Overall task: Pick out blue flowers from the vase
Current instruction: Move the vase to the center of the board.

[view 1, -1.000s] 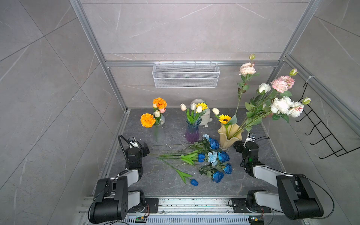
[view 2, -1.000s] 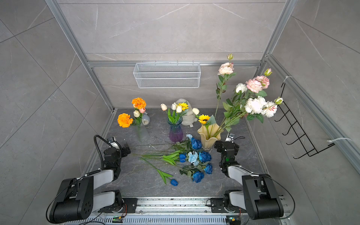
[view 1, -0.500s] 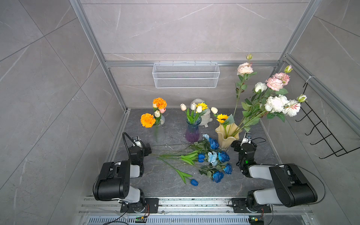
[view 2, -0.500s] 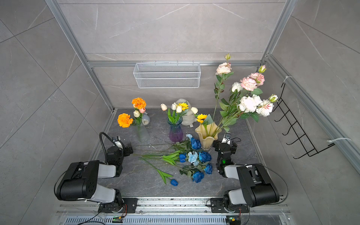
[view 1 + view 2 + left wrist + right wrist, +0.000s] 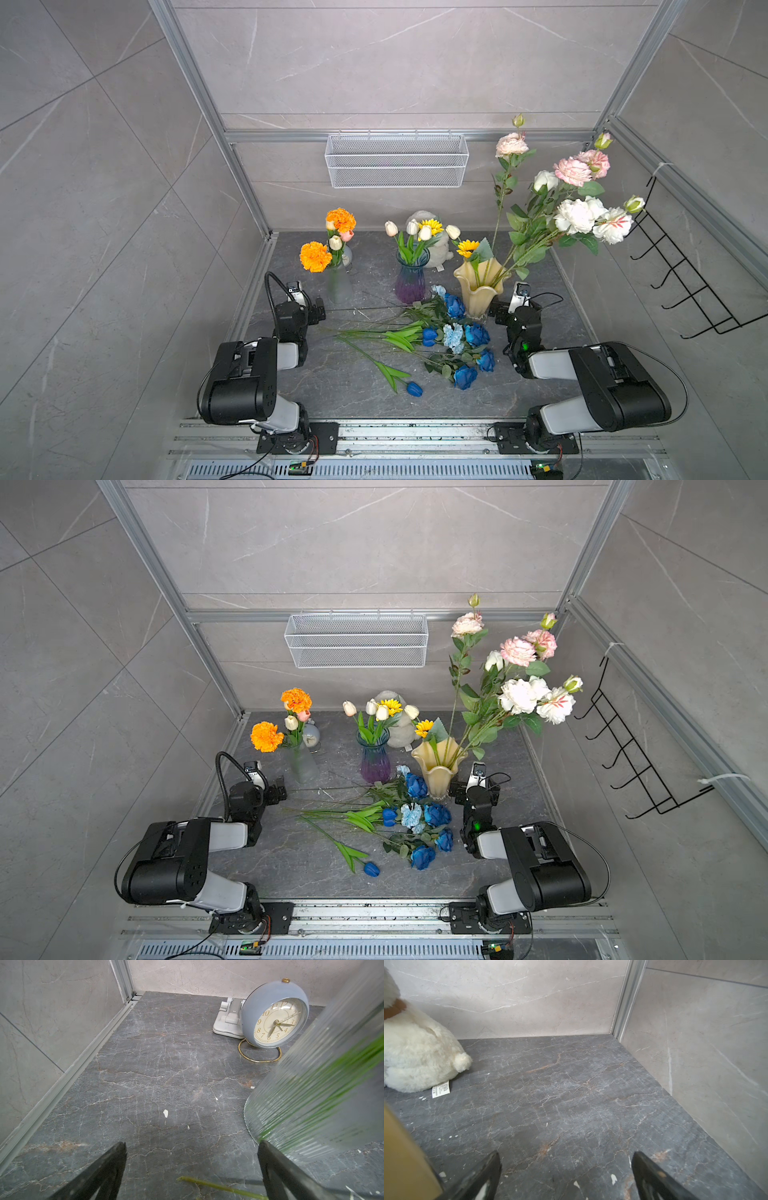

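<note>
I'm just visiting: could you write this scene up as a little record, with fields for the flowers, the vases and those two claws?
Blue flowers: lying in a heap on the table, none seen in a vase
Cream vase: pink and white roses, one sunflower
Purple vase: white tulips, another sunflower
Clear vase: orange marigolds, pale tulips
Left gripper: open, empty, beside the clear vase
Right gripper: open, empty, beside the cream vase
</note>
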Action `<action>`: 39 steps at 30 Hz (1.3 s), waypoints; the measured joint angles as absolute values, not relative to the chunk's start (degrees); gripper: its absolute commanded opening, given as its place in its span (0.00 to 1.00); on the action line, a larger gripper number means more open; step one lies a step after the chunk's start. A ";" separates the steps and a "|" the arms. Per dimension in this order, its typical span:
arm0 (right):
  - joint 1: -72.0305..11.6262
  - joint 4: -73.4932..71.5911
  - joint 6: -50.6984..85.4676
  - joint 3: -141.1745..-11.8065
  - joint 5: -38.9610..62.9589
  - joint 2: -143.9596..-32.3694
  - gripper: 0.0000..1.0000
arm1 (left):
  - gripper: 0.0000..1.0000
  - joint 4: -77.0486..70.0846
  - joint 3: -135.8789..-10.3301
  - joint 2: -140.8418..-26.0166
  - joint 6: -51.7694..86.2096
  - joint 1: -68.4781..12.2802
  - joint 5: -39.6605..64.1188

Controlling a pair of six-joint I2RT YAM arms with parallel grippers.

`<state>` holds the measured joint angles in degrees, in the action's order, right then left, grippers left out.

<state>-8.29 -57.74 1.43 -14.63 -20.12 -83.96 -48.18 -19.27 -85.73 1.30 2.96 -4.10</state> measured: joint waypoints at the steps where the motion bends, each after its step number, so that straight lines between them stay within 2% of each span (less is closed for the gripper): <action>1: -8.29 -57.74 1.41 -14.63 -19.97 -83.96 1.00 | 1.00 -47.99 -19.25 -85.73 1.28 2.96 -4.08; 39: -9.10 -63.72 0.34 -12.62 -19.51 -84.01 1.00 | 1.00 -47.72 -19.25 -85.73 1.23 2.85 -3.95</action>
